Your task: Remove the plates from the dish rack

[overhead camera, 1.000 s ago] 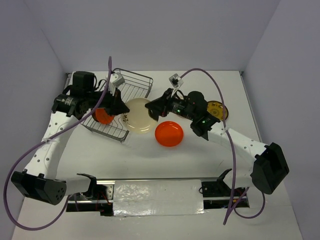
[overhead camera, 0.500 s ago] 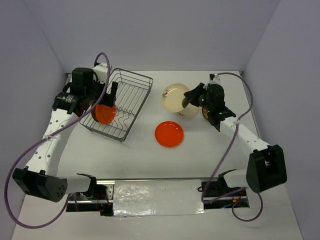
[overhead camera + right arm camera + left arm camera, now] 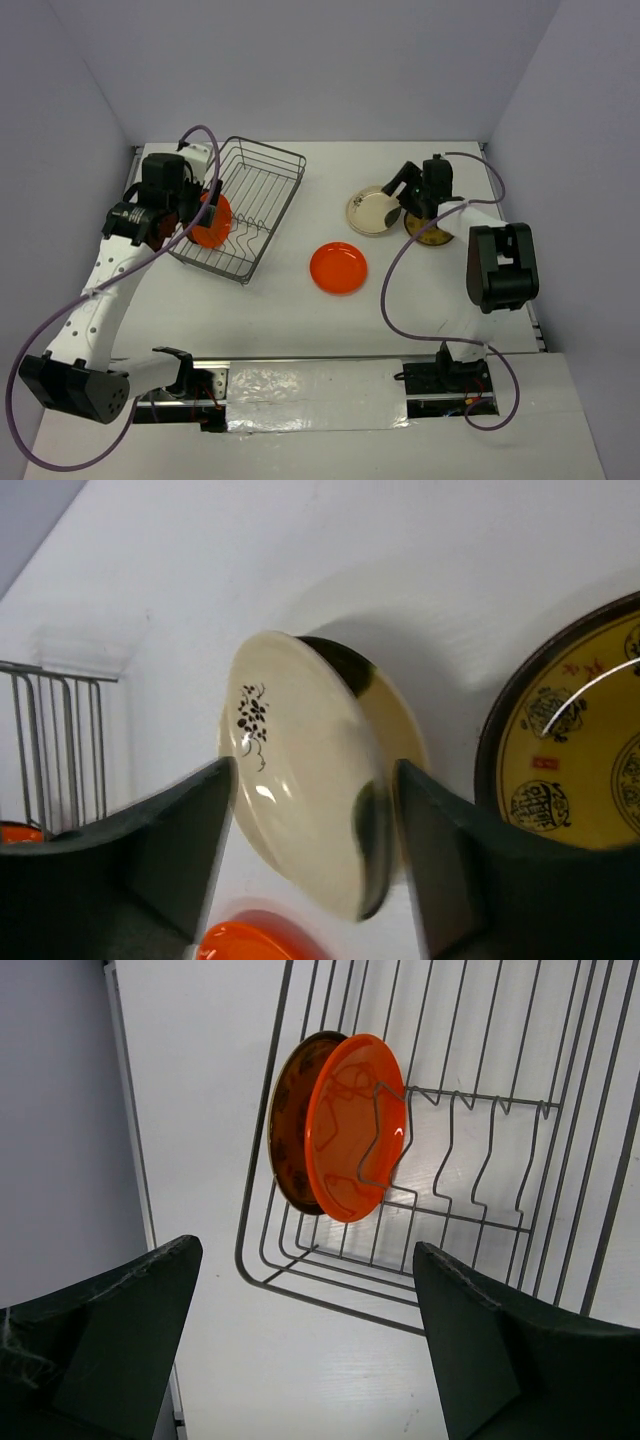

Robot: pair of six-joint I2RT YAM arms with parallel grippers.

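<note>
The grey wire dish rack point(image 3: 262, 187) stands at the back left. In it an orange plate point(image 3: 355, 1125) stands on edge against the divider wires, with a dark-rimmed plate point(image 3: 288, 1120) right behind it. My left gripper point(image 3: 308, 1250) hangs open above the rack's corner, touching nothing. At the back right a cream plate point(image 3: 300, 780) with a dark floral mark sits tilted and blurred between the fingers of my open right gripper point(image 3: 315, 770), which do not touch it. A mustard-gold plate point(image 3: 580, 740) lies beside it, and another orange plate point(image 3: 338, 267) lies flat mid-table.
My right arm point(image 3: 497, 262) folds back along the right side, partly over the mustard-gold plate point(image 3: 434, 236). Purple cables loop round both arms. Grey walls close in the table on the left, back and right.
The right arm carried the cream plate from beside the rack to the back right and opened around it. The left gripper opened and drew back over the rack's left end.
</note>
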